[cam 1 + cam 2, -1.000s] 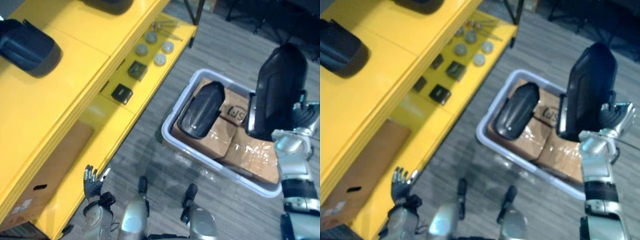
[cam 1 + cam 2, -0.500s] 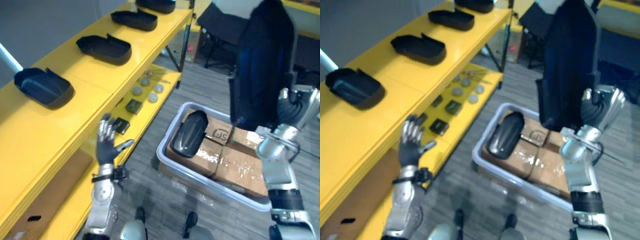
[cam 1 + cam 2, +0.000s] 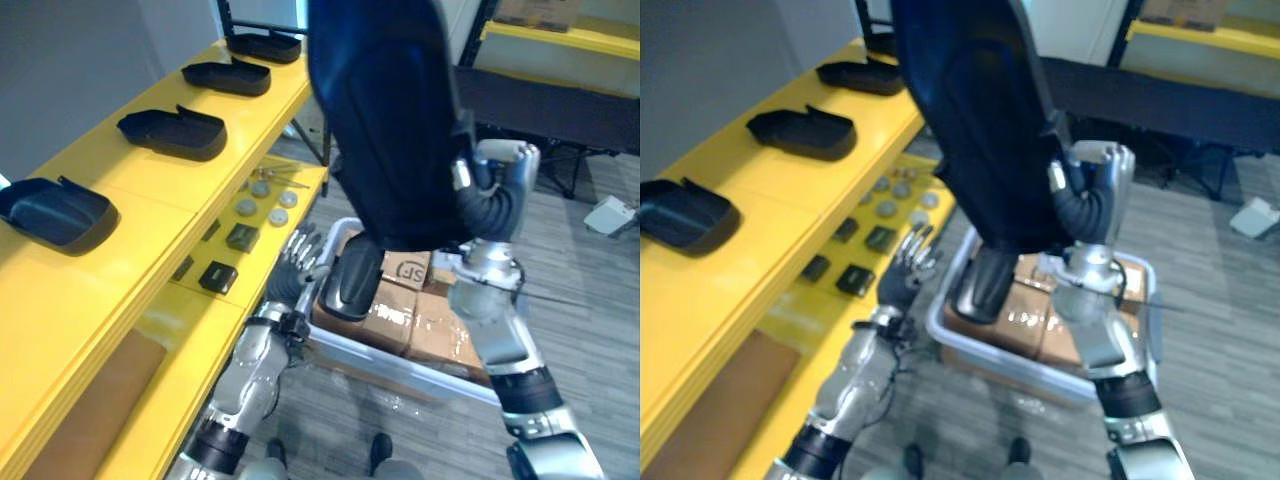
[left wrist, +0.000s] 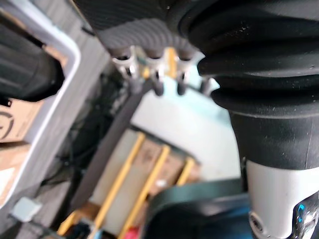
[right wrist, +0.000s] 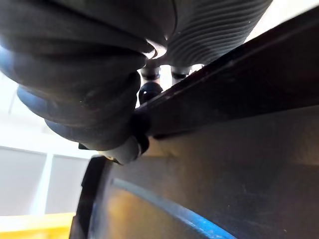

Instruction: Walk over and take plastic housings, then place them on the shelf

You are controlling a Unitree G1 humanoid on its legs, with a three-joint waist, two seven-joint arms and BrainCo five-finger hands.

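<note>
High at twelve o'clock, right hand (image 3: 497,190) grips the black plastic housing (image 3: 385,110); near the middle, left hand (image 3: 296,266) hangs open, fingers spread, beside the bin (image 3: 400,364).

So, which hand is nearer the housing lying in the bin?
Left. The left hand, open, is beside that housing at the bin rim; the right hand is higher, gripping a second housing.

— Floor (image 3: 600,290)?
— Grey planks, running under everything.
— Furniture?
— One yellow shelf (image 3: 170,200), standing along the grey wall (image 3: 70,60). One black bench (image 3: 540,105), sitting farther back; a yellow rack (image 3: 560,38) rising behind it.
</note>
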